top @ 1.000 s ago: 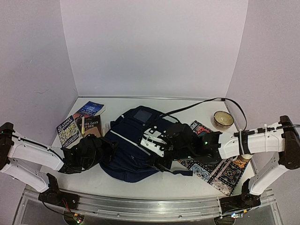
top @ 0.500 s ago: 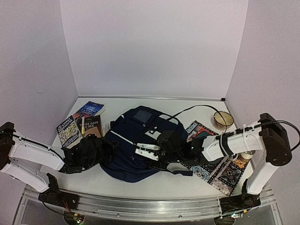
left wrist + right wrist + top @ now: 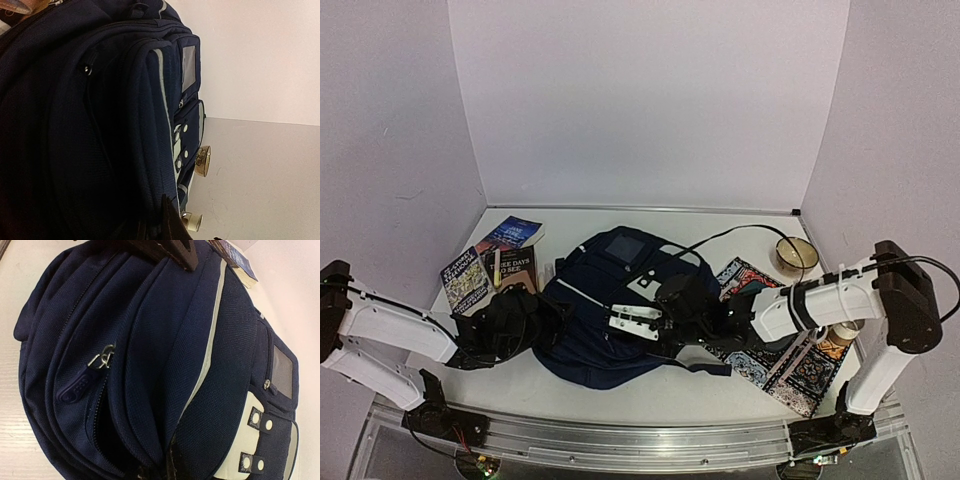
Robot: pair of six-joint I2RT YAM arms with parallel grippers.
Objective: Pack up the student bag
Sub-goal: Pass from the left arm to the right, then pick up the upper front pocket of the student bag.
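Observation:
The student bag (image 3: 595,295), dark navy with white stripe trim, lies flat in the middle of the table. My left gripper (image 3: 548,318) presses into its left side. In the left wrist view its dark fingertips (image 3: 170,222) stand close together on a fold of the bag (image 3: 100,125). My right gripper (image 3: 658,332) sits on the bag's near right side. In the right wrist view it (image 3: 167,467) is shut on a ridge of navy fabric (image 3: 165,340). Beside that ridge a zip with a metal puller (image 3: 102,360) stands partly open.
Three books (image 3: 510,232) (image 3: 467,278) (image 3: 515,268) lie left of the bag. A patterned mat (image 3: 790,365) lies to the right, under my right arm. A gold bowl (image 3: 797,253) stands at the back right. A black cable (image 3: 720,235) runs over the bag's top.
My right arm has drawn in and dropped onto the bag, and its jaws have closed from wide open onto the fabric. The left arm has hardly moved.

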